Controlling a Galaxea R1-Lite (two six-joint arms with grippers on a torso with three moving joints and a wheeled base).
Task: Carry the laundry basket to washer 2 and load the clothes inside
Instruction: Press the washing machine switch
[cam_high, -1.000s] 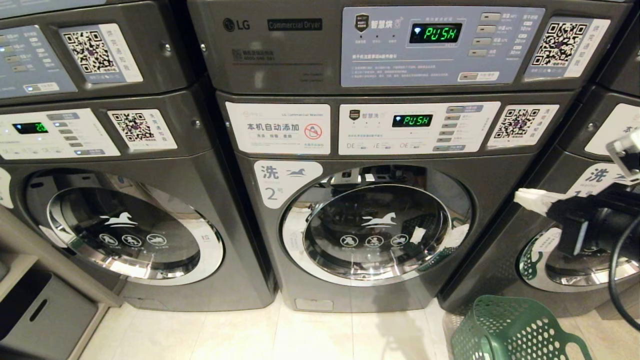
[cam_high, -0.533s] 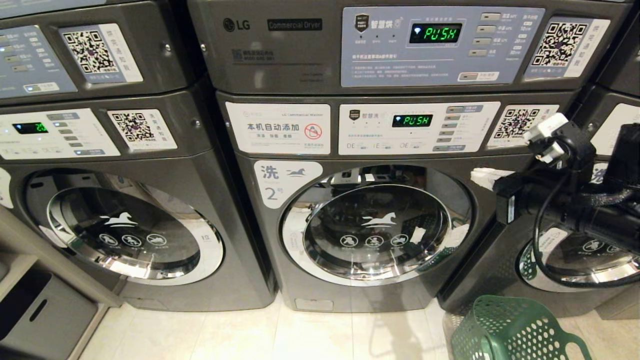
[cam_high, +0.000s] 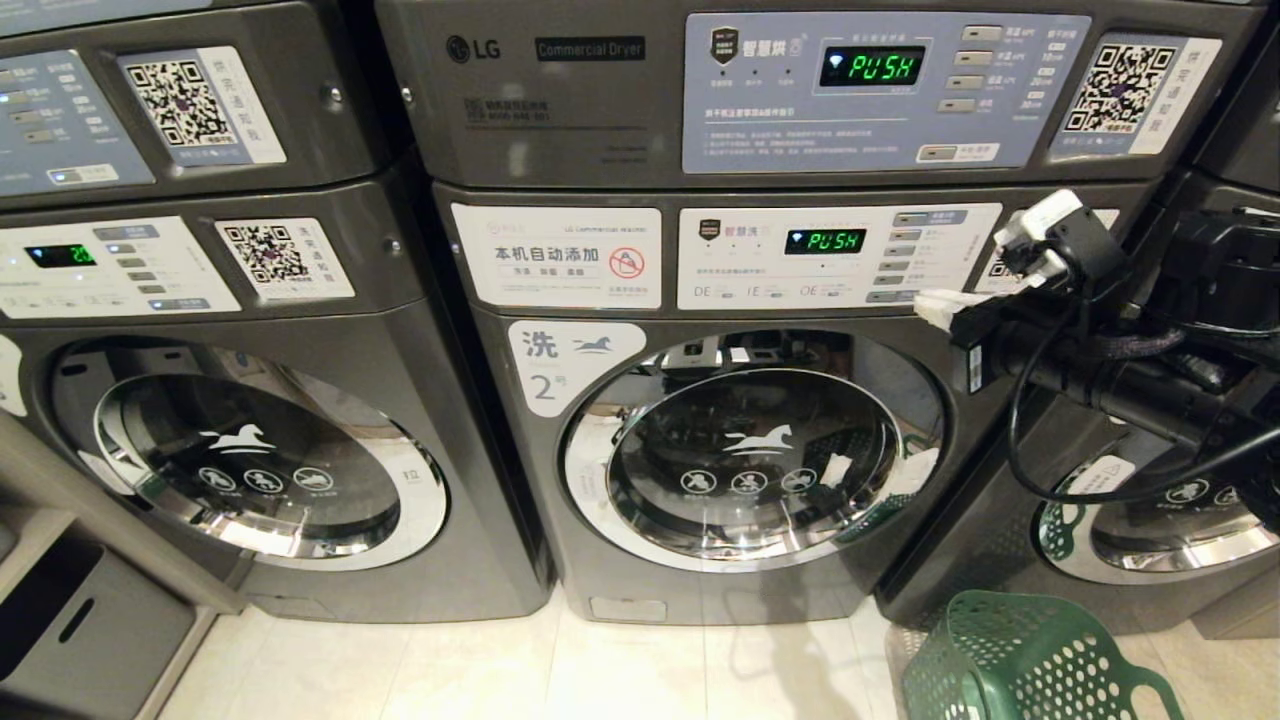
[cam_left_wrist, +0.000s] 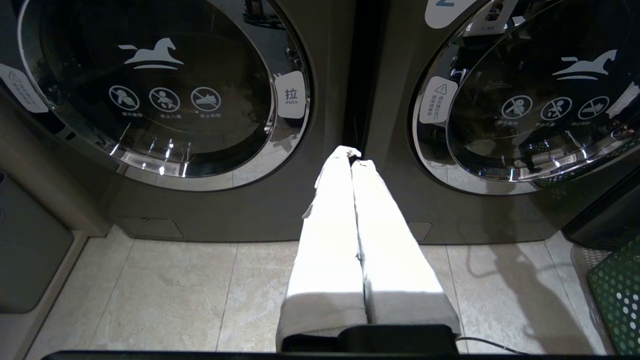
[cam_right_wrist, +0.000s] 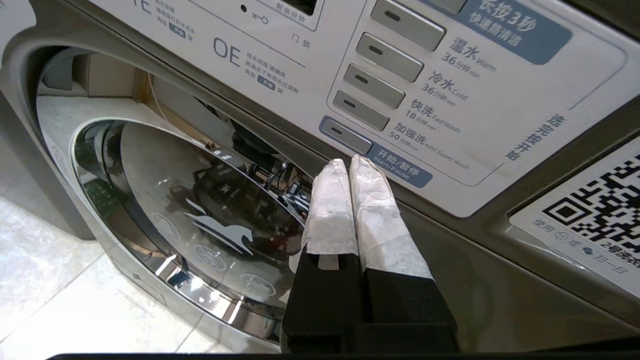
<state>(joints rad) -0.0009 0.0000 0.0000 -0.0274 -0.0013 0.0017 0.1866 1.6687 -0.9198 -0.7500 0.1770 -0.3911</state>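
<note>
Washer 2 (cam_high: 740, 440) is sitting dead centre in the head view, round door (cam_high: 752, 462) closed, display (cam_high: 825, 241) reading PUSH. All places below are relative to it.

The neighbouring washer (cam_high: 230, 450) is standing just left of it, door also closed. Another like machine (cam_high: 1130, 500) is standing just right of it, mostly hidden behind the arm.

The laundry basket (cam_high: 1030, 660) is sitting on the floor (cam_high: 560, 670) off washer 2's lower right corner, near but not touching as far as I can tell. Only its rim and holed wall are showing; I can't tell what's in it, no clothes visible.

The right gripper (cam_right_wrist: 351, 170) is hovering at the right end of washer 2's control panel (cam_high: 835, 255), tips pressed together, holding nothing. In the right wrist view the tips are pointing at the start/pause button (cam_right_wrist: 345, 135); contact can't be confirmed.

The left gripper (cam_left_wrist: 354, 157) is hanging low in front of the gap between washer 2 and the left machine, jaws fully closed, empty.

Risks, my read:
- Door is closed and there's no sign of loading, so pressing start now would be running an empty drum and possibly locking the door.
- Closed tips are wide against the tightly stacked buttons, so hitting the wrong programme is likely.
- The cable (cam_high: 1030, 440) looping off the right arm is hanging near the door rim and could snag.
</note>
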